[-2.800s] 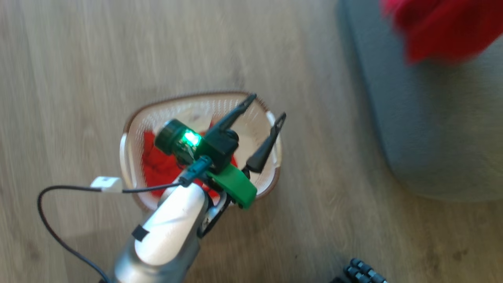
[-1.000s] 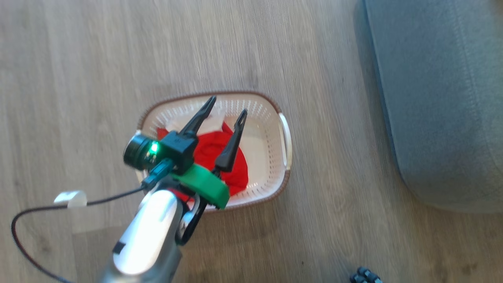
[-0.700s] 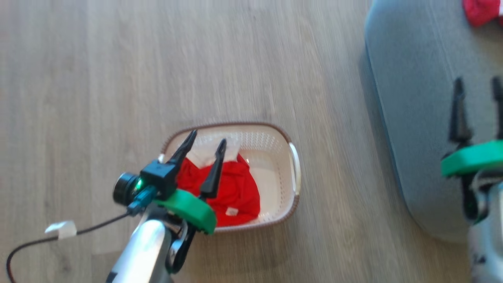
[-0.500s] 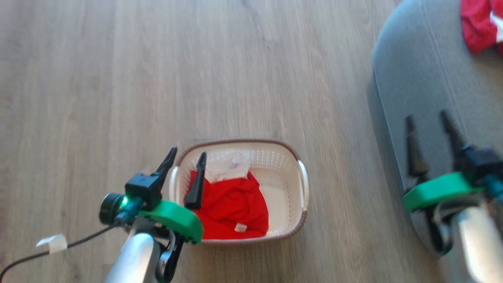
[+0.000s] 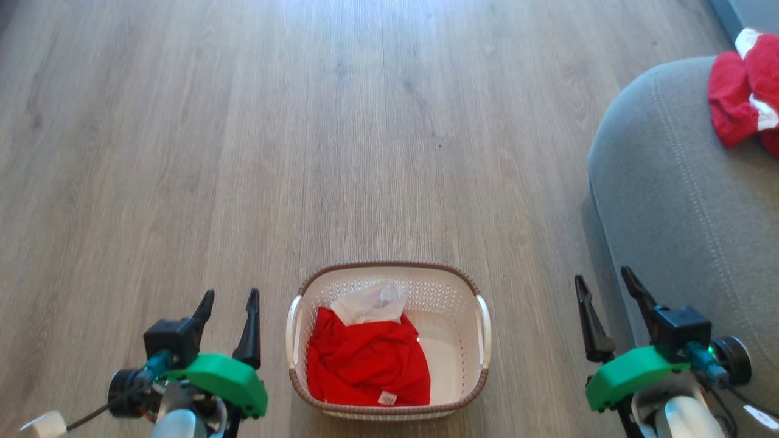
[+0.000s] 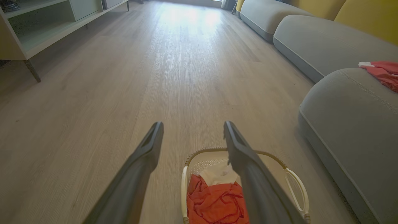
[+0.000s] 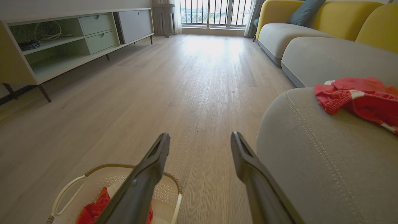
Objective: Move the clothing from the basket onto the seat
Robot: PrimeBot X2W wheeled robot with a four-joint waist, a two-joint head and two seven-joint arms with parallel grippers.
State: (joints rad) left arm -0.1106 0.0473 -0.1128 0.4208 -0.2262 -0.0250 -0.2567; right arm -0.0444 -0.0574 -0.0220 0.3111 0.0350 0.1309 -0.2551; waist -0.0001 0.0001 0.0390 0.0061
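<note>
The cream basket (image 5: 482, 322) with a brown rim stands on the wood floor at the bottom centre of the head view. Inside it lie a red garment (image 5: 365, 362) and a small white cloth (image 5: 371, 303). Another red garment with white trim (image 5: 742, 97) rests on the grey seat (image 5: 663, 201) at the right. My left gripper (image 5: 228, 298) hangs open to the left of the basket, holding nothing. My right gripper (image 5: 605, 283) is open between the basket and the seat's edge, also with nothing in it. The basket (image 6: 297, 186) and seat (image 7: 311, 155) also appear in the wrist views.
A low pale cabinet on thin legs (image 7: 62, 43) runs along the far left wall. More grey cushions (image 7: 311, 56) with yellow backrests (image 7: 311, 15) continue behind the seat. A black cable with a white tag (image 5: 42, 423) trails from my left wrist.
The head camera has swung and risen, so the basket now sits lower and centred. My left gripper has drawn back from over the basket to its left; my right gripper has come into view.
</note>
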